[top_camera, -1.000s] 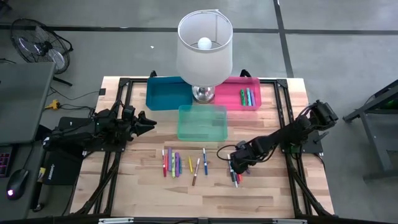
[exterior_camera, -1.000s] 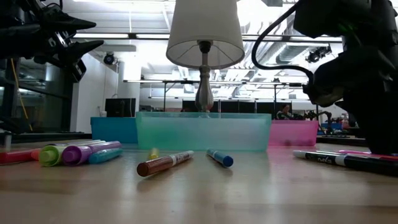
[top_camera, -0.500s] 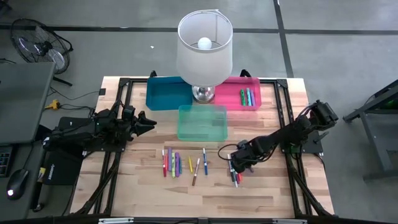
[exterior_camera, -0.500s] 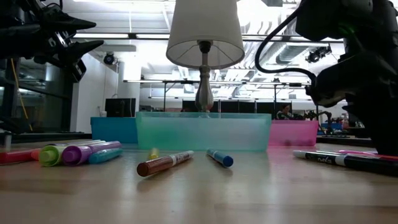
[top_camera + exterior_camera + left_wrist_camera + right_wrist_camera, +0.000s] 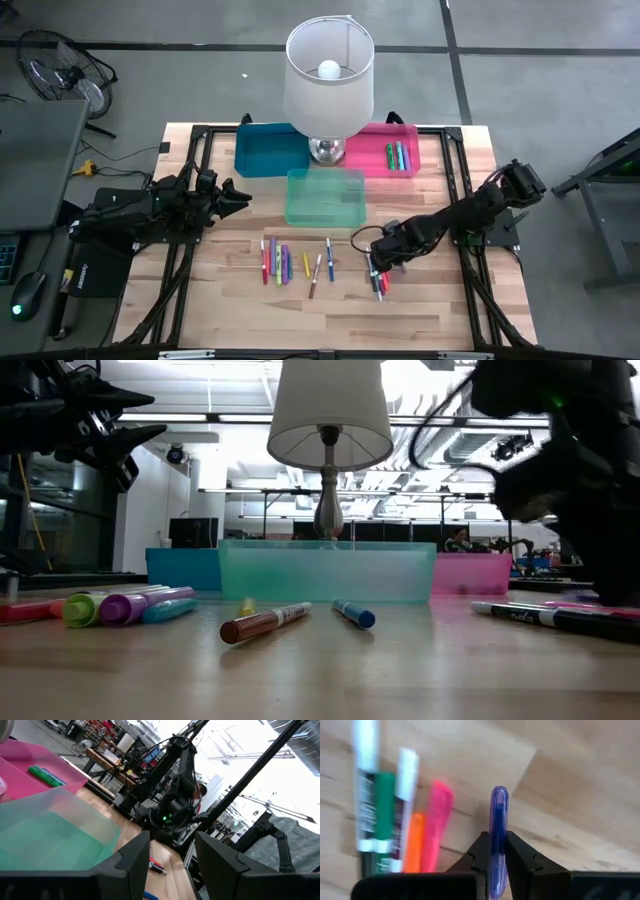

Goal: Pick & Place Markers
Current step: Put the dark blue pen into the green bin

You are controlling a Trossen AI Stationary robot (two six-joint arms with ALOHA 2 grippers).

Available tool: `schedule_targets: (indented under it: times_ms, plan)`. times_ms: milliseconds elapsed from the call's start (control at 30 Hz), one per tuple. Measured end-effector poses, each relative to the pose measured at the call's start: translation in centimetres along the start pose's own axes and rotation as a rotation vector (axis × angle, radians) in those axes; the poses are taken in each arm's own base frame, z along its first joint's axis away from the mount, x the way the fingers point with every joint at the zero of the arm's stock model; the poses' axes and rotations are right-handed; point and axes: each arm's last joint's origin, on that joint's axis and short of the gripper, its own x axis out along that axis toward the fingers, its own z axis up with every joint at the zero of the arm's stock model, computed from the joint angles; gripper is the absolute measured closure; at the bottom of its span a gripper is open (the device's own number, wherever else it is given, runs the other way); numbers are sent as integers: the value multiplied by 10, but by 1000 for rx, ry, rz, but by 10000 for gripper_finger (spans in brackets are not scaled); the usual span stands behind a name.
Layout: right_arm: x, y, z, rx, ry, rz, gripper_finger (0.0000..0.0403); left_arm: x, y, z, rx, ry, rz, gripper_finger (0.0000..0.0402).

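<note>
Now the right hand stands closed on a blue-purple marker, where a second ago its fingers were apart above the right-hand marker cluster. In the right wrist view the two dark fingers press the marker barrel from both sides, and the cap end projects forward over the wooden desk. The marker appears slightly clear of the wood, though the lift cannot be confirmed.

In the high view the right hand sits at about 5 o'clock from the desk centre, directly over the remaining cluster. Beside the held marker lie a pink marker, an orange marker and a green-and-white marker, untouched.

The left hand hangs at about 9 o'clock, fingers partly open and holding nothing, unchanged over the interval.

Meaning for the task: the grasp step looks complete and the carry step follows. The pink bin at 1 o'clock already holds several markers; the green bin and blue bin look empty. A second group of markers lies at 6 o'clock, so most of the work remains.
</note>
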Motion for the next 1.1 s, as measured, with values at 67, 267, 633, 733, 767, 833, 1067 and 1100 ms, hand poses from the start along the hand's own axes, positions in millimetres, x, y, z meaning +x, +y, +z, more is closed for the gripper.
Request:
schedule_targets:
  times_ms: [67,267,633,733,767,833,1067,1100]
  plan:
    - [-5,3,2,-1,-3,18,375,0,0,0,0,0,0,246]
    - [-18,14,14,-5,-29,68,375,0,0,0,0,0,0,246]
    - [-47,28,53,3,-162,152,372,0,0,0,0,0,0,246]
    - [-55,30,64,9,-193,171,374,0,0,0,0,0,0,246]
    - [-57,31,68,13,-207,175,375,0,0,0,0,0,0,246]
    - [-62,31,76,28,-232,183,375,0,0,0,0,0,0,246]
    - [-81,32,108,85,-318,242,372,0,0,0,0,0,0,246]
    - [-83,32,113,96,-327,247,373,0,0,0,0,0,0,246]
